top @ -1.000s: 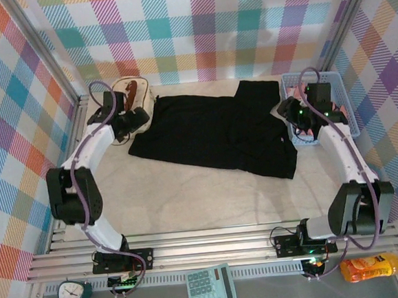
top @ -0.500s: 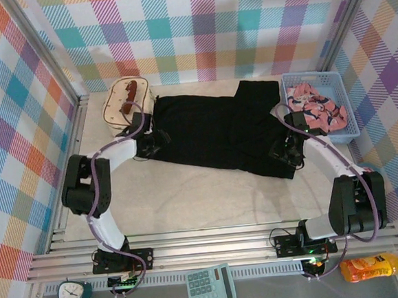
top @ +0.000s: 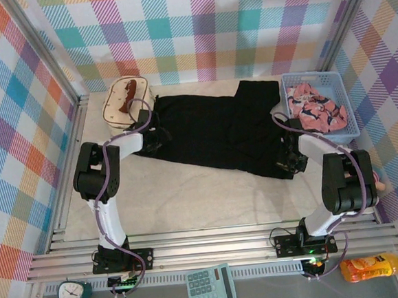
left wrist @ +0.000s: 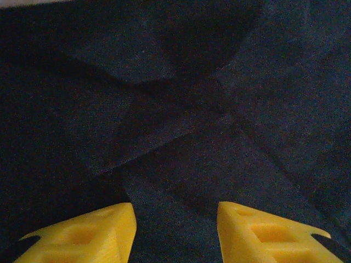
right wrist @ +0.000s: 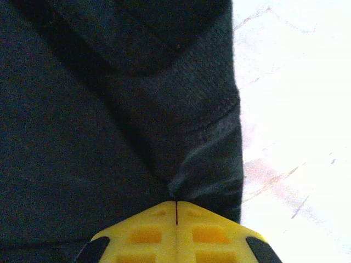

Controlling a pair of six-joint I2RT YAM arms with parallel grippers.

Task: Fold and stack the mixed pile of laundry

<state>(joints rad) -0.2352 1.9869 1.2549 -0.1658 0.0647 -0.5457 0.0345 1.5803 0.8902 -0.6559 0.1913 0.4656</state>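
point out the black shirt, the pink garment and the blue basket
black shirt (top: 215,130), top external view, middle of the spread fabric
pink garment (top: 313,111), top external view, bunched cloth inside the basket
blue basket (top: 354,128), top external view, its right rim

You're looking at a pale cream table bounded by aluminium rails. Spread across its upper middle lies the black shirt, flat and rumpled (creases show in both wrist views). At upper left sits a cream quilted bag, touching the shirt's left end. At upper right stands a light-blue basket holding the pink printed garment. The lower half of the table is bare.
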